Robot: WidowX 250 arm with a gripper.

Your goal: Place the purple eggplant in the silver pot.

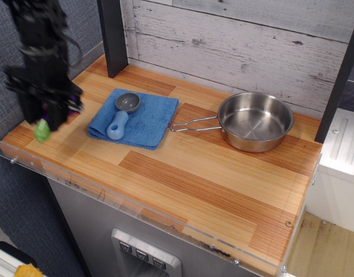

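Wood-plank counter [183, 173] w/ whitewashed board wall behind, clear acrylic lip along the front edge. Gripper [45, 118] sits at approx 9 o'clock of the frame, blurred, jaws closed down around the purple eggplant [43, 129]; only the green stem end pokes out below, purple body mostly hidden betw the fingers. Eggplant looks clear of the counter, but blur makes that hard to confirm. Silver pot [255, 121] is well apart at approx 3 o'clock, upright, empty, wire handle pointing toward 9. Blue cloth [135, 117] w/ the blue scoop [120, 115] lies betw the 2, at 10 o'clock from center.

Risks from here, as I judge them: grip seems to be on the eggplant's upper part only, glossy plastic, so it could slip or swing out during the carry. A low transit path could clip the scoop or snag the pot handle and shove the pot. Releasing too early or over the rim would bounce the eggplant onto the counter.
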